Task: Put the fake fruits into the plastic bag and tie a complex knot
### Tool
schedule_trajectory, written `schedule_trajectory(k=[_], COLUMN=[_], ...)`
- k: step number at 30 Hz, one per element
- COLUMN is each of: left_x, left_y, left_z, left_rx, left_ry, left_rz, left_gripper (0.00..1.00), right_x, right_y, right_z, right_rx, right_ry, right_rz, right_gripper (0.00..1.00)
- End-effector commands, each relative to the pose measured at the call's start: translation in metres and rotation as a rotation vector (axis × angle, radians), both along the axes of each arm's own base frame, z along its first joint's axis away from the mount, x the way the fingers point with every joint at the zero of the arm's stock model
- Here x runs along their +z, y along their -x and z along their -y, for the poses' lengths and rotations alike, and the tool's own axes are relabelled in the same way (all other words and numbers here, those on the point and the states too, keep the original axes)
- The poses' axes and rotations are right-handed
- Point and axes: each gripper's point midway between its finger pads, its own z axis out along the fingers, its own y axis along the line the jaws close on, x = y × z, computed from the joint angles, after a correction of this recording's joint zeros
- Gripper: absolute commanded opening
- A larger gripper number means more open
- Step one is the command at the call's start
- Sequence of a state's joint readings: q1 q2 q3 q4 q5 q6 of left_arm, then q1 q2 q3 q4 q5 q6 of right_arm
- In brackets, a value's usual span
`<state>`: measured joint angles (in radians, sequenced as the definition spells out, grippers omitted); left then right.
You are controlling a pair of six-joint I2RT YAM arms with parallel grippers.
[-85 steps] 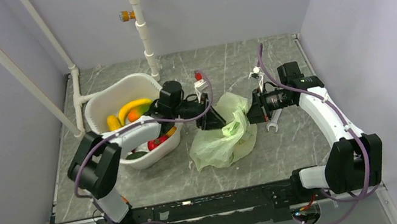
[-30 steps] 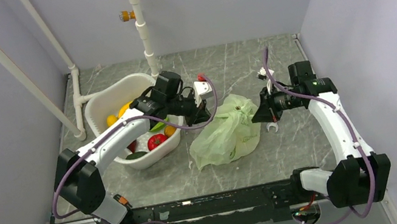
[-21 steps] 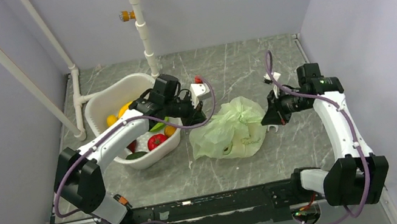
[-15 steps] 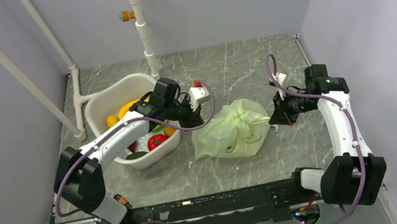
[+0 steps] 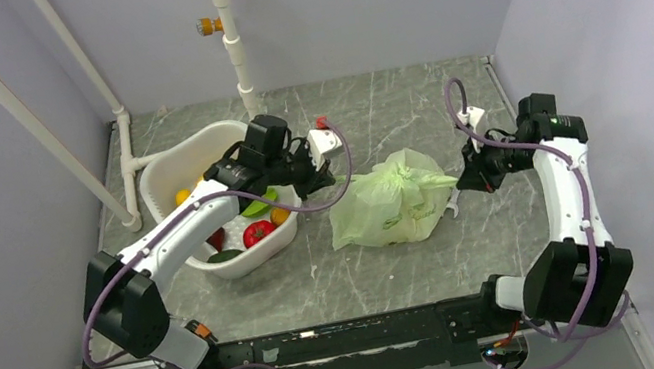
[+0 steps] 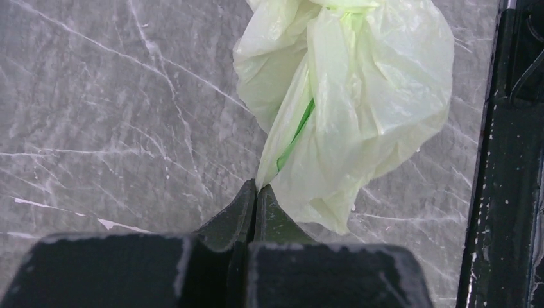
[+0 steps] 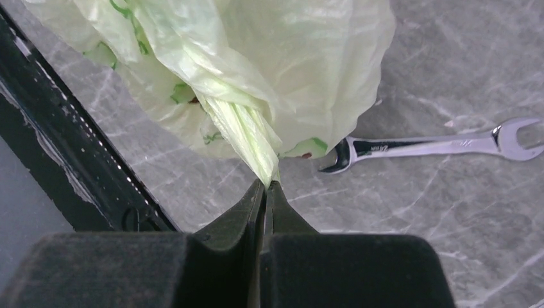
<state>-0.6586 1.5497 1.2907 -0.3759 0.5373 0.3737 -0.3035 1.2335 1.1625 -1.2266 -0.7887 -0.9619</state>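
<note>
The pale-green plastic bag lies bunched on the table's middle, pulled taut between both grippers. My left gripper is shut on the bag's left handle. My right gripper is shut on the twisted right handle. The handles cross in a bunched knot on top. The bag also shows in the left wrist view and the right wrist view. Fake fruits stay in the white basin: a red one, a yellow banana, a green one, a dark avocado.
A steel wrench lies on the table by the bag's right side, also in the top view. White pipes stand at the back and back left. Walls close in on both sides.
Both grippers moved apart, the right one far to the right, pulling the handles outward. The bag closed up, bunched tighter and shifted right.
</note>
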Motion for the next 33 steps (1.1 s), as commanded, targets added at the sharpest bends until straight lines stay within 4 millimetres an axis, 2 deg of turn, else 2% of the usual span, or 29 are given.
schedule_trajectory(k=[1,4,6,9,15,16,19,21,22,25,26,27,30,33], left_x=[-0.023,-0.045,-0.052,-0.046,-0.004,0.0,0.012,0.018,0.021,0.029,0.032,0.035,0.049,0.067], left_y=[-0.013,-0.013,-0.018,-0.028,-0.012,-0.009,-0.003,-0.002,-0.003,-0.005,-0.006,-0.009,-0.017,-0.026], left_z=[-0.036,-0.04,-0.043,-0.04,0.005,0.01,0.017,0.016,0.014,0.01,0.008,0.006,0.0,-0.006], left_rx=[0.044,0.033,0.047,0.067,-0.062,-0.083,-0.124,-0.128,-0.125,-0.112,-0.104,-0.094,-0.068,-0.017], left_ry=[-0.112,-0.16,-0.186,-0.172,-0.053,-0.048,-0.024,-0.023,-0.024,-0.005,-0.001,0.003,0.04,0.127], left_rz=[0.04,0.029,0.037,0.056,0.07,0.077,0.081,0.087,0.092,0.117,0.13,0.147,0.186,0.2], left_gripper=[0.0,0.0,0.0,0.0,0.0,0.01,0.25,0.53,0.63,0.79,0.94,0.99,0.99,0.99], right_x=[-0.04,-0.062,-0.067,-0.062,-0.027,-0.023,-0.014,-0.007,-0.004,-0.004,-0.007,-0.012,-0.028,-0.033], right_y=[0.003,0.006,0.006,0.004,0.006,0.009,0.017,0.02,0.024,0.033,0.034,0.033,0.034,0.028], right_z=[0.044,0.061,0.071,0.079,0.039,0.033,0.025,0.022,0.02,0.006,0.0,-0.002,-0.014,-0.023], right_rx=[-0.021,-0.038,-0.044,-0.052,0.02,0.034,0.059,0.06,0.061,0.06,0.071,0.063,0.078,0.073], right_ry=[0.181,0.215,0.234,0.234,0.089,0.073,0.044,0.039,0.028,-0.009,-0.004,0.006,0.066,0.075], right_rz=[-0.016,-0.042,-0.047,-0.043,-0.001,0.0,-0.004,-0.008,-0.014,-0.055,-0.06,-0.066,-0.07,-0.057], right_gripper=[0.0,0.0,0.0,0.0,0.0,0.04,0.59,0.77,0.81,0.88,0.89,0.89,0.85,0.79])
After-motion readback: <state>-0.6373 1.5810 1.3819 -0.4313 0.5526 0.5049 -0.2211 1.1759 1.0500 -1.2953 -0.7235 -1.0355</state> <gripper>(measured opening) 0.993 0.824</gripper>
